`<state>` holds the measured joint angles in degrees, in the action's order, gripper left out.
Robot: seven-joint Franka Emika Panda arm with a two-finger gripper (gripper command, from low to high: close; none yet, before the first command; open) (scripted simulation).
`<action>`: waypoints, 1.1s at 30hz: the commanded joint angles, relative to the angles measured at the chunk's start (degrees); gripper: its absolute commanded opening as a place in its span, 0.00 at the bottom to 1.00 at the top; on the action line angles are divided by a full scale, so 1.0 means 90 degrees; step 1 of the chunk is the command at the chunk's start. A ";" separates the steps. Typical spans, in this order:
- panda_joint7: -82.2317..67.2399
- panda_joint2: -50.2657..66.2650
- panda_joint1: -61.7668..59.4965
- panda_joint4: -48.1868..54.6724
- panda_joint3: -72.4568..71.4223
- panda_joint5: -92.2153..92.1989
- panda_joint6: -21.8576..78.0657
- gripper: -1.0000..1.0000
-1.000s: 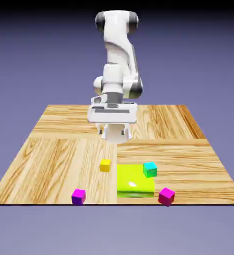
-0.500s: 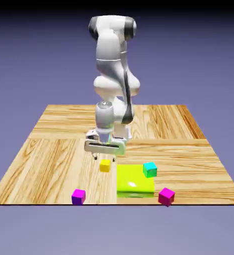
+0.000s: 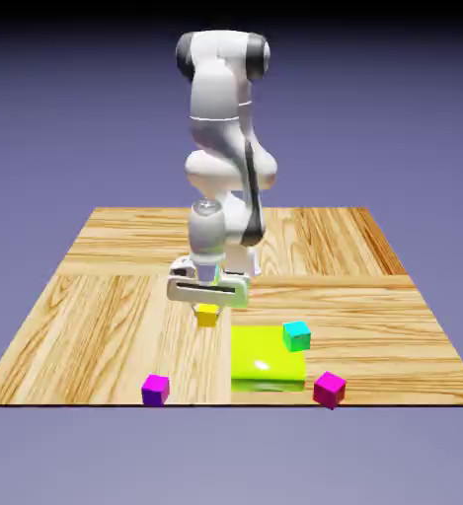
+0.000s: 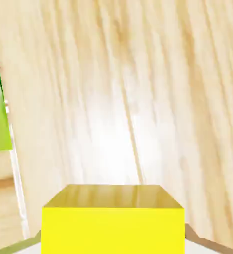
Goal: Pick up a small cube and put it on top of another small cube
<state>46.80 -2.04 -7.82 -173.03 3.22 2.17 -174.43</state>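
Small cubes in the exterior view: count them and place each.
4: yellow under the end effector; teal by the lime block; purple-magenta front left; crimson-magenta front right.

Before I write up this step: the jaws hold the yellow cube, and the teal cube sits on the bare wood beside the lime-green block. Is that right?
Not quite: the exterior view shows the teal cube on the lime-green block, not on bare wood. The jaws do hold the yellow cube.
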 commanded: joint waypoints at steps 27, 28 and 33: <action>-0.1033 0.2331 0.2196 0.5288 -0.1382 0.0239 0.2997 0.00; -0.1033 0.2331 0.2196 0.5288 -0.1382 0.0239 0.2997 0.00; -0.0865 0.3362 0.2379 0.5450 -0.1161 0.0479 0.2133 0.00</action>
<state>39.01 28.22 13.58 -123.99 -7.24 6.47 -155.23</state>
